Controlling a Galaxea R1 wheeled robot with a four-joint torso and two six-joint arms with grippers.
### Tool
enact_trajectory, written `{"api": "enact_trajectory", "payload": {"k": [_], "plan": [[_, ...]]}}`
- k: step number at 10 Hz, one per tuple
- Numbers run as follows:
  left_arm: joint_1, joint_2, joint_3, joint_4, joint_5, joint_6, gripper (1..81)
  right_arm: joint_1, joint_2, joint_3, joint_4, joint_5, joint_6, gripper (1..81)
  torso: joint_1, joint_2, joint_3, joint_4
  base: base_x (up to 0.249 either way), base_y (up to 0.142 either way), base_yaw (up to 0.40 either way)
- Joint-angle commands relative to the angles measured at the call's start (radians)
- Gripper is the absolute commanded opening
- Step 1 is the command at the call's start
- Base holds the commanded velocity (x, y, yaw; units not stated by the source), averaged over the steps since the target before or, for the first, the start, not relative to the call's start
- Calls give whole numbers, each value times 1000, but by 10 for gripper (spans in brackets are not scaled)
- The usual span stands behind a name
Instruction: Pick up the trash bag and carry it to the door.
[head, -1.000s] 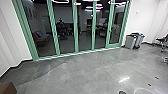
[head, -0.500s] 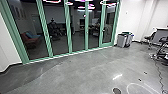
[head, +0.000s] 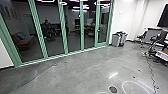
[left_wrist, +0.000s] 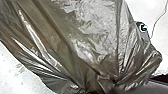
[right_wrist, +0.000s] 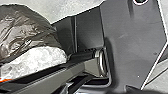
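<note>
Carry step, probably; next move calls for a steady drive to the glass doors (head: 73, 41), bag clear of the floor (head: 82, 75). Trash bag (left_wrist: 92, 37) is close up at left wrist: dark, shiny, thin plastic, creased, pulled into pleats. Left gripper, right gripper: can't tell if clenched or released.

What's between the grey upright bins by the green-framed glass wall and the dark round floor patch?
Head view: grey floor with a short, bright white streak, nearer the patch than the bins.
</note>
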Motion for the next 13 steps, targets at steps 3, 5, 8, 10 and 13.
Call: {"api": "enact_trajectory", "payload": {"k": [3, 5, 8, 10, 13], "plan": [[-53, -10, 3, 0, 56, 10, 10, 43, -9, 12, -9, -60, -1, 811, 0, 0, 0, 0, 0, 0, 0], [-53, -10, 3, 0, 56, 10, 10, 43, -9, 12, -8, -60, -1, 811, 0, 0, 0, 0, 0, 0, 0], [-53, -9, 3, -3, 56, 10, 10, 43, -9, 12, -8, -60, -1, 811, 0, 0, 0, 0, 0, 0, 0], [-53, -10, 3, -4, 56, 10, 10, 42, -9, 12, -8, -60, -1, 811, 0, 0, 0, 0, 0, 0, 0], [-53, -7, -13, -3, 56, 8, 10, 39, -9, 12, -9, -58, 1, 811, 0, 0, 0, 0, 0, 0, 0]]}}
